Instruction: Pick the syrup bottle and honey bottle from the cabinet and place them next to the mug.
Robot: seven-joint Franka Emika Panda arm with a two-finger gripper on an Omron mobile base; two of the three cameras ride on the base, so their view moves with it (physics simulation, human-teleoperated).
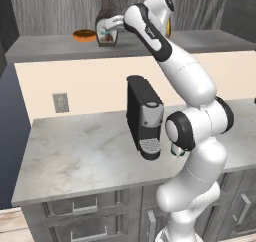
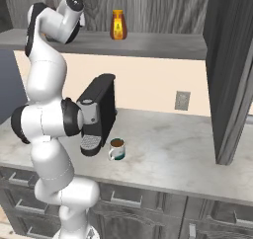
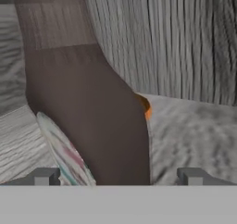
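The dark brown syrup bottle (image 1: 105,23) stands upright on the grey cabinet ledge (image 1: 50,47), left of centre. My gripper (image 1: 113,25) reaches it from the right at label height. In the hand view the syrup bottle (image 3: 88,116) looms between the fingertips (image 3: 46,176) of my gripper (image 3: 120,177), which is open, with a gap left at the right fingertip. The amber honey bottle (image 2: 117,24) stands further along the ledge (image 2: 163,44). The white and teal mug (image 2: 117,149) with brown liquid sits on the marble counter beside the coffee machine.
An orange-brown doughnut (image 1: 84,35) lies on the ledge left of the syrup bottle. The black-and-silver coffee machine (image 1: 144,116) stands on the marble counter (image 1: 75,156) below. A dark tall panel (image 2: 232,70) rises at the right. A wall socket (image 1: 60,102) sits on the cream panel.
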